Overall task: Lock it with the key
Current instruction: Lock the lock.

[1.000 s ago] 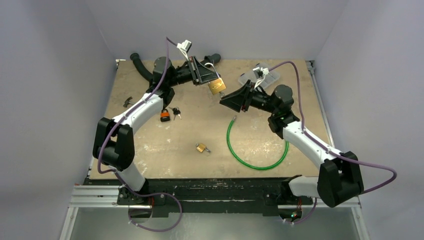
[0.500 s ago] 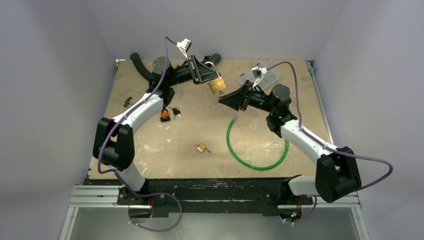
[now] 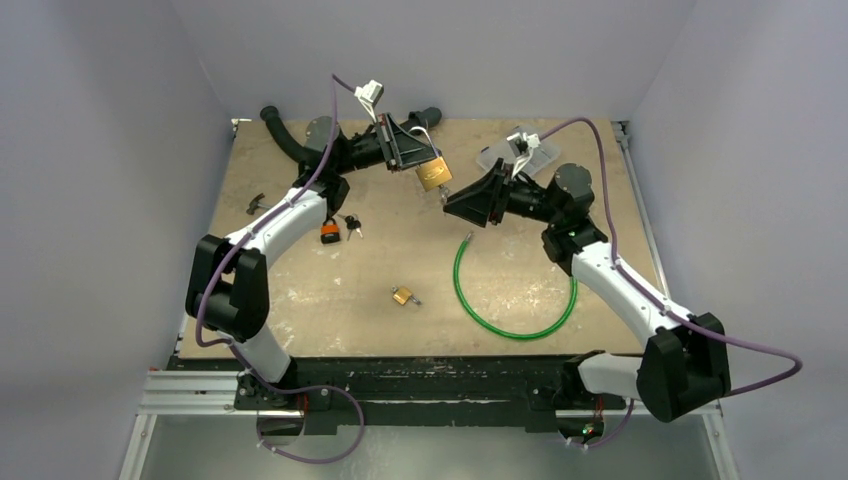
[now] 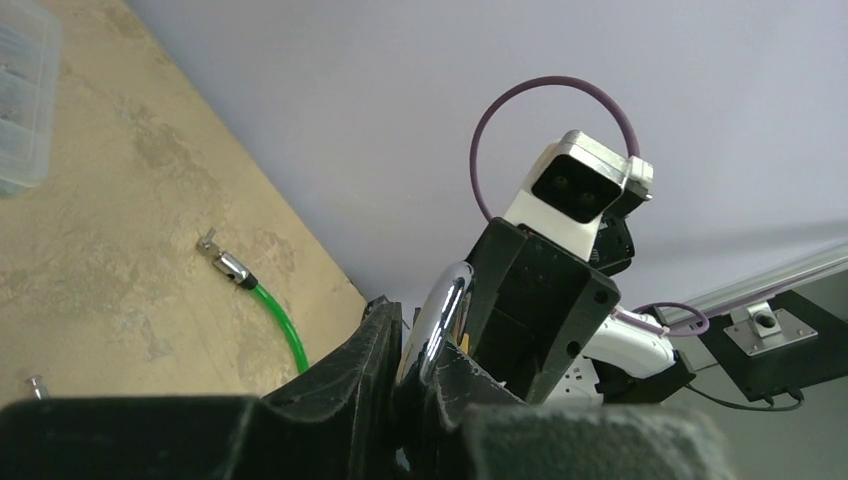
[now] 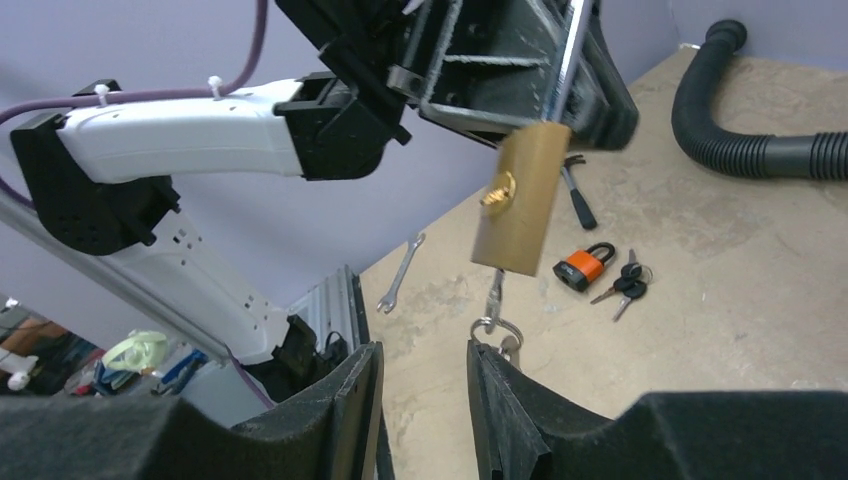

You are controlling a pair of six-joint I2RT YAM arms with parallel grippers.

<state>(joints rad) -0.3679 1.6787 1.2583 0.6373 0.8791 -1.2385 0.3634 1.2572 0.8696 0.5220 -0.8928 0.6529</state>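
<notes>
Right, the brass padlock point(image 5: 520, 195) hangs in the air over the far middle of the table point(image 3: 300, 290), with my left gripper point(image 4: 420, 350) clamped tight on its shackle point(image 4: 443, 305). The key point(image 5: 495, 288) sits in the keyhole at the bottom of the body, its ring point(image 5: 493, 328) dangling below. My right gripper point(image 5: 425, 395) is just beneath, fingers apart with nothing between them. The ring lies close by the tip of one finger, though I can't quite tell whether it touches.

The step, as I judge it, is to take the key and turn it. I'd shift the right wrist sideways so the key's bow, not the loose ring, comes between the pads. Then I'd close firmly and roll about the key's own axis while the left arm holds the lock steady. Pinching the ring alone would likely just swing it.
</notes>
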